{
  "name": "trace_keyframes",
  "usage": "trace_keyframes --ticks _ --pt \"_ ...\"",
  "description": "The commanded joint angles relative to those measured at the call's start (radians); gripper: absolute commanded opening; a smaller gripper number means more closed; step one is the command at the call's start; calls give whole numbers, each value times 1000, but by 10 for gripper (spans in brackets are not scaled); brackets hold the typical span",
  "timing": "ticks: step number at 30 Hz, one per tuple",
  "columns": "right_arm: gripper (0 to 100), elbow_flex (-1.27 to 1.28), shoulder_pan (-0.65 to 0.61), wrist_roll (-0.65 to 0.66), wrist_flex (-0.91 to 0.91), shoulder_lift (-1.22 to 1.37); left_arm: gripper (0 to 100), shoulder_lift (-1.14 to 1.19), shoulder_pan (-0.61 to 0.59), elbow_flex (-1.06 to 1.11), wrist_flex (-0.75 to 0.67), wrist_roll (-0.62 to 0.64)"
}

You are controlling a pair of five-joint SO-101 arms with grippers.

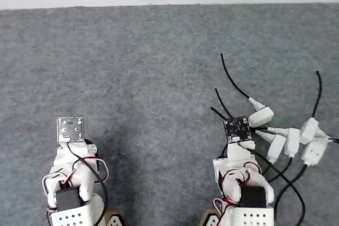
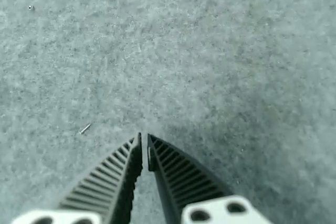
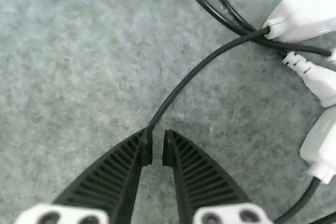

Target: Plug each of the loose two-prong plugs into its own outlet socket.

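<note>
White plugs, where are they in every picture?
High view: white plugs bunched at lower right, beside the right arm.
Right wrist view: white plugs along one edge, past the right end effector.
Left wrist view: gray carpet ahead of the left end effector.
Shared landmark: gray carpet.

Readable text: none in any view.
White plugs: plain housings near the surface's right edge, no print legible.
Grey square board: on the left arm, small dots only, too small to read.
Black square board: on the right arm, nothing legible.
Grey surface: carries no labels, numbers or signs.
</note>
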Motion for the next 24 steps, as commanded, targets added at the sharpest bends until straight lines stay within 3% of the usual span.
trace_keyframes --ticks 1,24 --pt "40 17 4 -6 7 -8 13 -5 5 -13 78 -9" --pt "40 17 1 -5 7 -8 13 -5 -3 -18 87 -5"
